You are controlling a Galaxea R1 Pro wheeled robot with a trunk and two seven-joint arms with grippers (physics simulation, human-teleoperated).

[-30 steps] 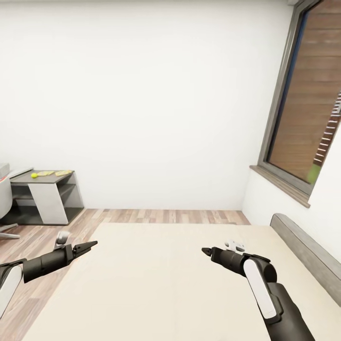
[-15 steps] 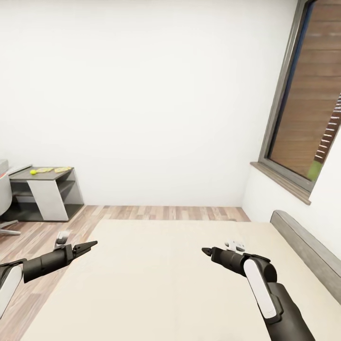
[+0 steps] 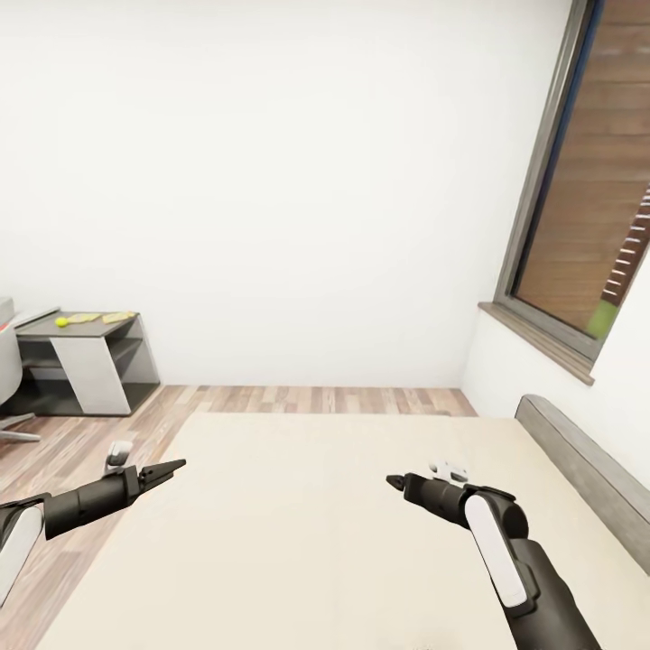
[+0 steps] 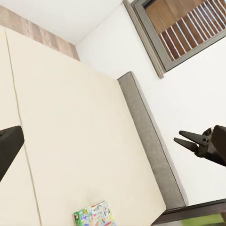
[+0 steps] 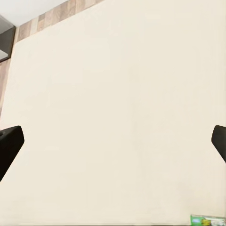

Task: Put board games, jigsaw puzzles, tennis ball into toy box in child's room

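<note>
Both arms are showing matte black cylindrical housings with rounded white panels along the forearms. The left gripper (image 3: 177, 466) and the right gripper (image 3: 392, 479) are ending in slim, pointed black fingers, with small white-grey fittings sitting near each wrist.

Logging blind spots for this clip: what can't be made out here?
- Board game on the bed: cut by the left wrist view's edge; cover print too small to read. A green corner in the right wrist view is equally cropped.
- Toy box: the table runs off the head view's left edge.
- Puzzle sheets and tennis ball: too small for detail.
</note>
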